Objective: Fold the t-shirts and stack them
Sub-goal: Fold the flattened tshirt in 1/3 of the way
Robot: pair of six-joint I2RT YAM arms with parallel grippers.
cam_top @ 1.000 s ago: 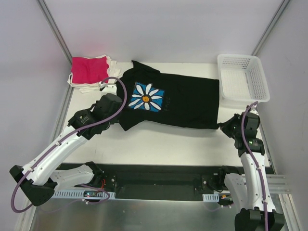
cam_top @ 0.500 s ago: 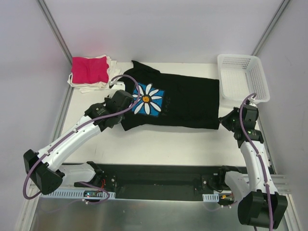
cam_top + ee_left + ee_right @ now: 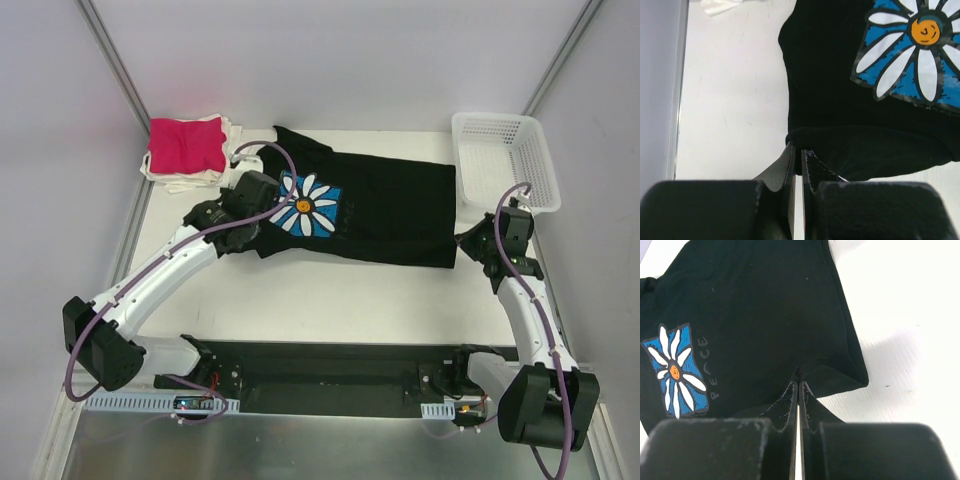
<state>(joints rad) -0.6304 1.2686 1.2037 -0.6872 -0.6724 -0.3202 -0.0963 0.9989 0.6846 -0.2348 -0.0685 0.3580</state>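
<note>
The black t-shirt (image 3: pixel 390 205) with the blue daisy print (image 3: pixel 308 205) lies spread across the middle of the table. My left gripper (image 3: pixel 258 222) is shut on its near sleeve edge; in the left wrist view the gripper (image 3: pixel 797 148) pinches a dark fold of the shirt (image 3: pixel 840 75). At the shirt's near right hem corner, my right gripper (image 3: pixel 463 246) is shut too, and in the right wrist view the gripper (image 3: pixel 798 383) lifts a small peak of the cloth (image 3: pixel 755 305). A magenta-pink t-shirt (image 3: pixel 186 146) lies folded on white ones (image 3: pixel 163 176) at the far left.
A white plastic mesh basket (image 3: pixel 505 165) stands at the far right, close behind my right wrist. The table's bare white surface (image 3: pixel 340 295) runs between the shirt and the arm bases. Grey walls close in the left, right and far sides.
Both grippers have moved away from the bases, carrying the near edge of the black t-shirt with them. The left one now sits beside the daisy print.
</note>
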